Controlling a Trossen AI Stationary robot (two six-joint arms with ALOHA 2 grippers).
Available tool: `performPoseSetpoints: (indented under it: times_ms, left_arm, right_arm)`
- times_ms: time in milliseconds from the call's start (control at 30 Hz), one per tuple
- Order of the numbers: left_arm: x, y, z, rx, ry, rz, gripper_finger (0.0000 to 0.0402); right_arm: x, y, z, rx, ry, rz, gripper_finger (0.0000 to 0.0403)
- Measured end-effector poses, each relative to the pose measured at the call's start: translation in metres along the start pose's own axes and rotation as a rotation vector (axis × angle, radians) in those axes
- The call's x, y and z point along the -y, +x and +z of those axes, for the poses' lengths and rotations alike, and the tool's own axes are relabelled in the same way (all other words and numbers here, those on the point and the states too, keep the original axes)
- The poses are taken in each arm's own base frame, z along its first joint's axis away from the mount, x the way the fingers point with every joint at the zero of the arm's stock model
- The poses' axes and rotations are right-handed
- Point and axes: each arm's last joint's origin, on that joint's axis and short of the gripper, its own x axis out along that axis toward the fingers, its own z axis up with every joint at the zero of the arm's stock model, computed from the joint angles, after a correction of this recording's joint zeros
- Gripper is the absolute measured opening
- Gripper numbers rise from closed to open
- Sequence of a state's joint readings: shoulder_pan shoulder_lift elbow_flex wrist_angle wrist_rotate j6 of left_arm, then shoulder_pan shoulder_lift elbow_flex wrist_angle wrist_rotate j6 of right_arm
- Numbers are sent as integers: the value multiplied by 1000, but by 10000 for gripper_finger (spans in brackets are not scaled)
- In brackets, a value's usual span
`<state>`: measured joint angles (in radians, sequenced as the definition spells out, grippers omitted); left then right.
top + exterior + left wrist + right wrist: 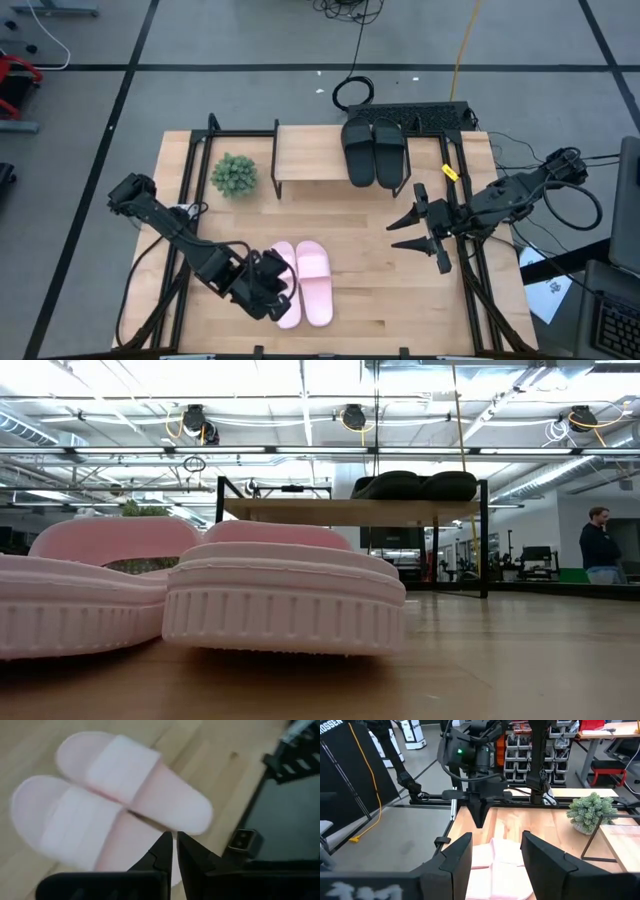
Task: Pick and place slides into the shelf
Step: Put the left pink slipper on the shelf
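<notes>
Slides in pink lie paired at the worktop's six o'clock, looking light, foamy and best pinched by the strap, with left gripper jaws nearly closed over them, right gripper jaws wide at three o'clock.

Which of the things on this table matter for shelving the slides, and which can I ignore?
Job:
- pink slides, on the tabletop by the left pincer, which is shut
- black slides, already on the shelf
- shelf, left part bare
- right pincer, open, apart from both pairs

Ignore:
- small potted plant
- yellow tag
- cables behind the table
</notes>
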<state>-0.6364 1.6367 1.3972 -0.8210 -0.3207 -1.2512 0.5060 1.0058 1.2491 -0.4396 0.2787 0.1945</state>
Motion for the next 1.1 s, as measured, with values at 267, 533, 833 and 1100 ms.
performPoseSetpoints:
  times_ms: [267,533,833,1100]
  left_arm:
    - [-18,5,12,-112,15,108,26]
    - [-48,-5,37,-123,36,241,26]
    - [-95,-61,57,39,-100,-102,26]
    - [-120,-33,38,-56,-115,-338,26]
  right_arm:
    - [0,0,0,0,2,0,160]
    - [1,0,-3,-34,-8,-6,160]
    - [1,0,-7,-68,9,-14,160]
    - [1,0,-4,-43,13,-12,160]
